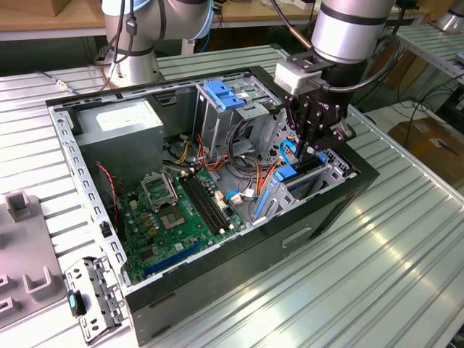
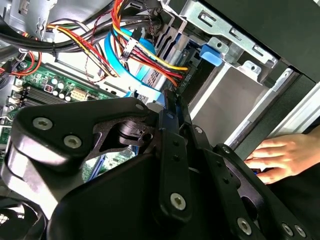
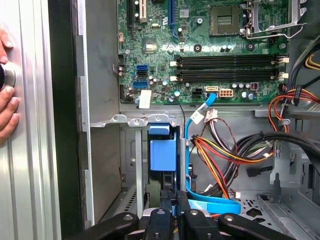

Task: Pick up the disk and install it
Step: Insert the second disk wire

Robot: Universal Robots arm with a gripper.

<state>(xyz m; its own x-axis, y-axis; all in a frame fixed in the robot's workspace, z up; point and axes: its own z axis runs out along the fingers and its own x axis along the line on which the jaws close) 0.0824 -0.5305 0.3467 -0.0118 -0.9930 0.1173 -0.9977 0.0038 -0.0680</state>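
The disk (image 1: 288,174) stands on edge in the drive bay at the exterior view's right end of the open computer case (image 1: 290,235), its blue side rail facing up. In the first wrist view the blue rail (image 3: 162,150) runs down into the slot, away from the camera. My gripper (image 1: 303,150) hangs straight over the bay, its black fingers drawn together with almost no gap. Their tips (image 3: 174,202) sit at the disk's near end. In the second wrist view my gripper (image 2: 173,102) points down beside the grey bay wall. Whether the tips touch the disk is hidden.
A bundle of orange, red and yellow cables (image 3: 220,150) and a flat blue cable (image 3: 210,202) lie right beside the bay. The green motherboard (image 1: 174,210), grey power supply (image 1: 119,123) and a cage with a blue handle (image 1: 221,94) are in the case. A person's hand (image 3: 7,85) rests on the table outside it.
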